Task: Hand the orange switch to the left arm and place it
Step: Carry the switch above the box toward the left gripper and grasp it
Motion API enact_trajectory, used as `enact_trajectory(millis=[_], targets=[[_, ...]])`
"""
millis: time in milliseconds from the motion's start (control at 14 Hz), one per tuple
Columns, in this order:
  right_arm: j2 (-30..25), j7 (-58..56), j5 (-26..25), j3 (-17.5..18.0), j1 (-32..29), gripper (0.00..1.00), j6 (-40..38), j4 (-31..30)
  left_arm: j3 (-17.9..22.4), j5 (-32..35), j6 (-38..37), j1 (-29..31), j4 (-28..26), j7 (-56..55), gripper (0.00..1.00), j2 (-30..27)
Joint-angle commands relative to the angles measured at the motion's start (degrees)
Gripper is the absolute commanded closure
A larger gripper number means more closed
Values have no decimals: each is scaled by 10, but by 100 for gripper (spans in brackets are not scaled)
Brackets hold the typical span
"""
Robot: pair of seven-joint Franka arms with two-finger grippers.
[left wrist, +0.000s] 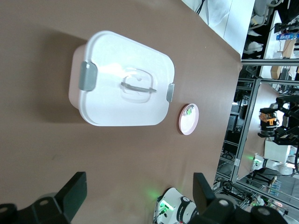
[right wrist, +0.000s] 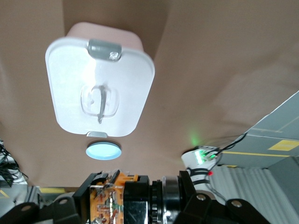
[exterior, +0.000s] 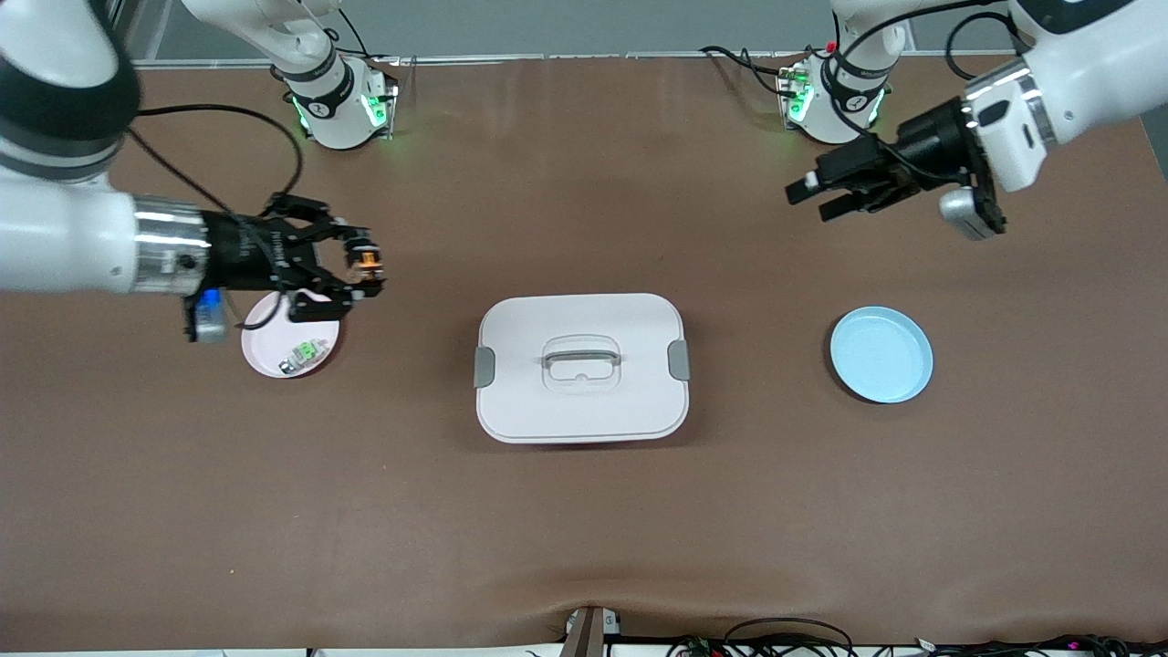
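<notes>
Two arms up. My right gripper (exterior: 363, 265) is clamped on the orange switch (exterior: 367, 256), held in the air well above the pink dish (exterior: 265, 351) at the right arm's end of the table. Left gripper (exterior: 826, 193) hangs spread and empty over bare table near its base, moving. Switch looks tiny, light, rigid, with likely fragile pins; for the handover over the box (exterior: 581, 367) I'd pinch the exposed blocky body.

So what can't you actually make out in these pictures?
- Box contents: the shut lid hides them in every view.
- Pale green-topped switch on the pink dish: too small for detail in the front view.
- Orange switch in the right gripper: its fingers cover part of it.
</notes>
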Motion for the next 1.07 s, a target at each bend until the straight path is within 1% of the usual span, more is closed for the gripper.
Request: enact_trajectory(millis=[0,214,357,500,714,857,1000], targets=[[9,84,6,-6,50,100,36,29,-39,-19,21,6,-5,-18,0,-16],[9,137,3,-7,101,100,92,32,-94,-53,75,6,-1,-57,0,-12],[9,169,-18,-7,128,100,110,32,-128,-54,105,5,7,-90,0,-9],[9,191,-37,-7,145,100,114,32,-151,-54,123,5,11,-116,0,-3],[14,245,-88,-6,194,100,176,26,-177,-54,149,4,24,-155,0,5],[24,253,-89,-6,208,100,207,26,-197,-53,161,4,34,-186,0,11],[27,255,-89,-7,219,100,230,25,-219,-53,192,4,35,-201,0,17]])
